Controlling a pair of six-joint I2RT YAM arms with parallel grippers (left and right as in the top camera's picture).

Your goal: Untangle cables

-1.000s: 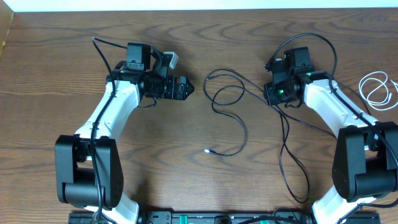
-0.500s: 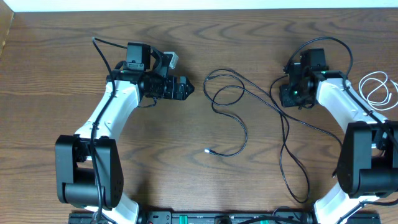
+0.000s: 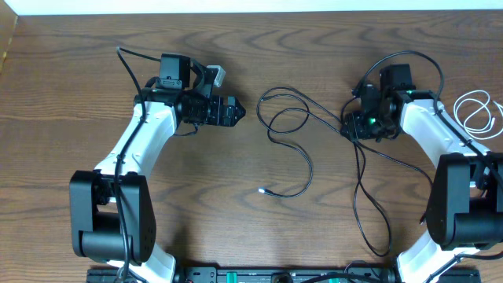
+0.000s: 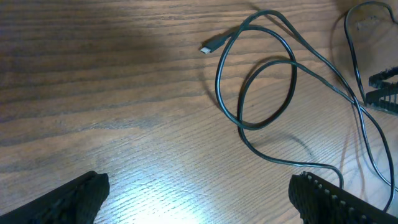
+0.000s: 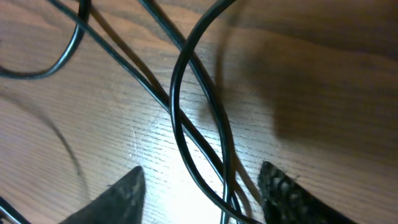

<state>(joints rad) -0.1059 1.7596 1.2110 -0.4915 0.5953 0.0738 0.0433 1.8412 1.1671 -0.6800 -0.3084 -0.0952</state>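
The long black cable (image 3: 308, 167) lies in loops at the table's middle, its small plug end (image 3: 262, 189) pointing left. My left gripper (image 3: 238, 112) hovers left of those loops, wide open and empty. In the left wrist view the left gripper (image 4: 199, 194) faces the black cable's double loop (image 4: 241, 126) and a plug (image 4: 207, 48). My right gripper (image 3: 350, 126) sits low over the cable's right stretch. The right wrist view shows the right gripper (image 5: 202, 186) with jaws apart and black cable strands (image 5: 179, 127) running loose between them. The white cable (image 3: 459, 108) is coiled at the far right.
Thicker black arm wires arch over the right wrist (image 3: 409, 59) and behind the left arm (image 3: 130, 59). Black cable trails down toward the front edge (image 3: 383, 250). The arm bases (image 3: 102, 212) stand at both front corners.
The right gripper has opened from nearly shut, letting the black cable go slack between its jaws. It moved right, then back a little left. The left arm has stayed still.
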